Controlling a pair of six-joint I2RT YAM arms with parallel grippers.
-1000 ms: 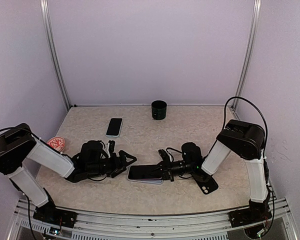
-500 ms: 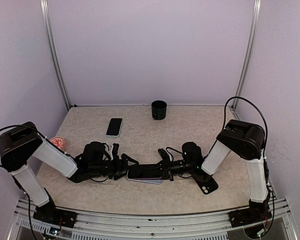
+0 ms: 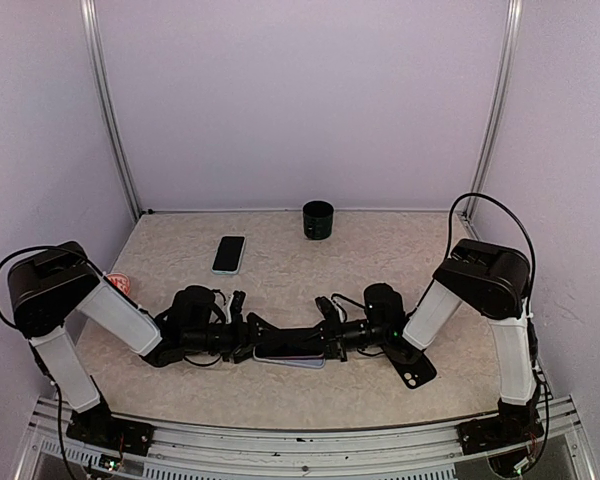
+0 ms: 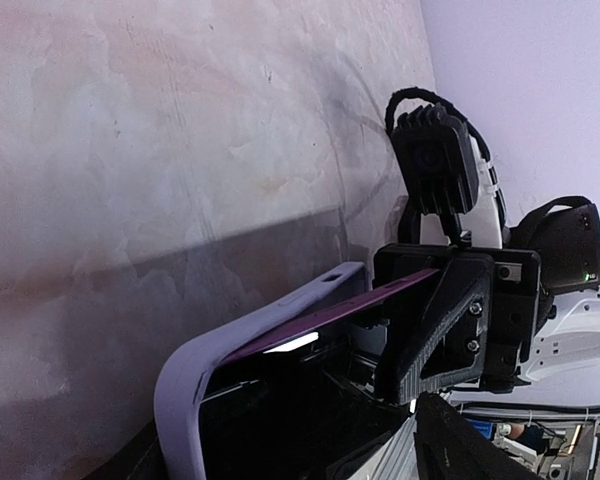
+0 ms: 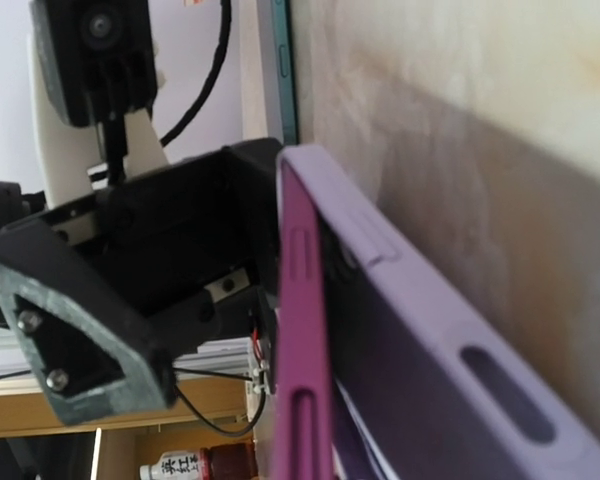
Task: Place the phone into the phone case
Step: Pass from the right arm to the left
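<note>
The phone (image 4: 330, 315) lies tilted, one end tucked into the lavender phone case (image 4: 185, 395), low centre of the top view on the table (image 3: 380, 260). It looks rigid, slick and fairly weighty, best pinched across its faces near an end; the case probably flexes at its lip. The right gripper (image 4: 420, 295) has its fingers clamped on the phone's far end. The left gripper (image 3: 250, 335) meets the case's other end, but I cannot tell whether its fingers grip. Only the wrist views show the tilt.
</note>
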